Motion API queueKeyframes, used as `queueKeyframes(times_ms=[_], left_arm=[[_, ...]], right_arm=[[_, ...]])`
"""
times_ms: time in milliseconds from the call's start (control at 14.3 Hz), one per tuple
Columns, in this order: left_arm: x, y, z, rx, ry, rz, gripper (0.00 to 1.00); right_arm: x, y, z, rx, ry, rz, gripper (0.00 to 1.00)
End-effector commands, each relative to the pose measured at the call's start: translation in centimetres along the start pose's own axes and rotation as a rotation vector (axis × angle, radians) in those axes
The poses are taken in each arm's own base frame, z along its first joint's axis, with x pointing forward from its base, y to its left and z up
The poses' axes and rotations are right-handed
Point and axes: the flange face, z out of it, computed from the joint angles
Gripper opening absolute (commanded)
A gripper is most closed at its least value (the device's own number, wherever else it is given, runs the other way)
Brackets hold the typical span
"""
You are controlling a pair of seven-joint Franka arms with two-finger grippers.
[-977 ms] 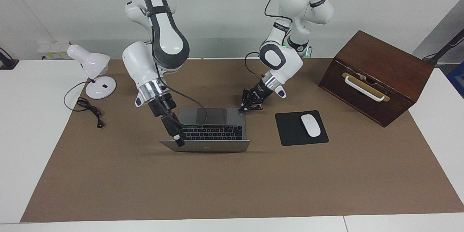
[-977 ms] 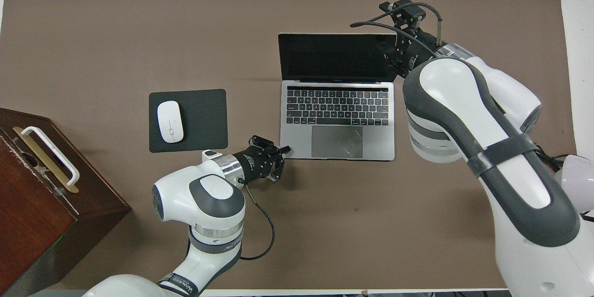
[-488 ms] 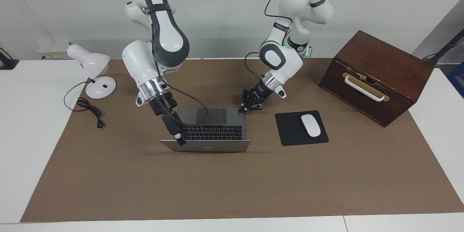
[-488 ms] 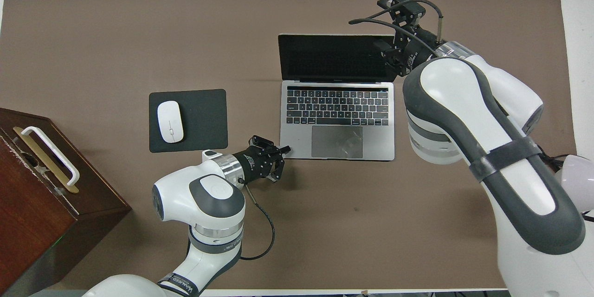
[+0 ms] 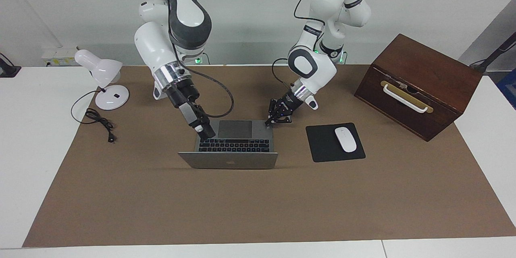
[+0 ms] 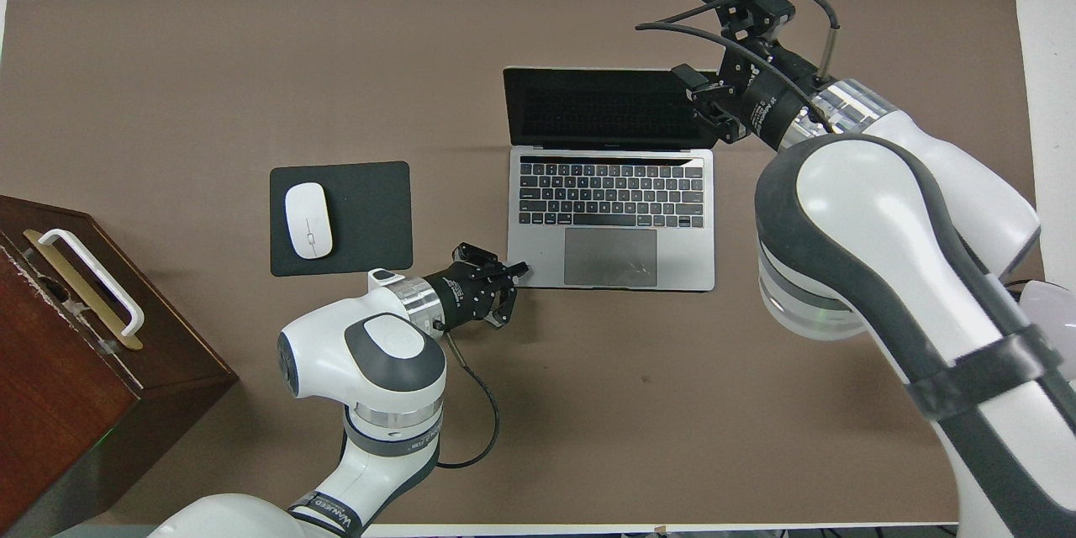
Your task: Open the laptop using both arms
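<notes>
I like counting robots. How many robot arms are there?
2. The left arm has its pincer at the laptop's corner nearest the mouse pad; the right arm is over the keyboard's other end.

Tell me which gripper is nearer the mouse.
Left. The left gripper sits at the laptop's corner beside the mouse pad; the right gripper is over the laptop's other end.

Both arms (image 5: 177, 12) white shells with dark grey oval patches, silver rings at the wrists. Black grippers: left gripper (image 6: 519, 270), right gripper (image 5: 207, 134). Black cable loops off each wrist. Green light at each base. White-lettered black band on left forearm.
</notes>
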Motion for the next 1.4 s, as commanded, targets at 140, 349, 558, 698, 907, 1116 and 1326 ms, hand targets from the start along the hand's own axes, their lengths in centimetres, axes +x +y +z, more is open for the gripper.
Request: queueKeyframes(times_ms=[140,349,558,698,907,1116,1326], left_arm=[[-2.6,1.7,-0.3,-0.034,-0.005,0.088,0.00],[-3.9,2.7,-2.8,-0.149,0.021,0.111,0.00],[-5.6,3.8,-4.6,-0.208,0.049,0.252,0.00],[-5.7,4.6,-5.4,-0.255,0.083,0.297,0.00],[-5.4,8.5,-7.7,-0.321,0.092,0.308,0.00],[-5.4,12.0,-9.7,-0.371,0.106,0.346,0.00],[-6.5,15.1,-11.7,-0.414,0.124,0.425,0.00]], right_arm=[[0.1,-0.9,-1.2,-0.043,-0.021,-0.120,1.00],[3.0,-3.0,-1.9,-0.100,-0.037,-0.257,1.00],[6.4,-5.1,-3.7,-0.197,-0.086,-0.362,1.00],[8.1,-5.6,-4.9,-0.299,-0.097,-0.466,1.00],[9.6,-6.2,-6.9,-0.433,-0.116,-0.579,1.00],[11.0,-7.5,-9.2,-0.552,-0.136,-0.672,1.00],[11.8,-7.7,-11.9,-0.677,-0.171,-0.832,1.00]])
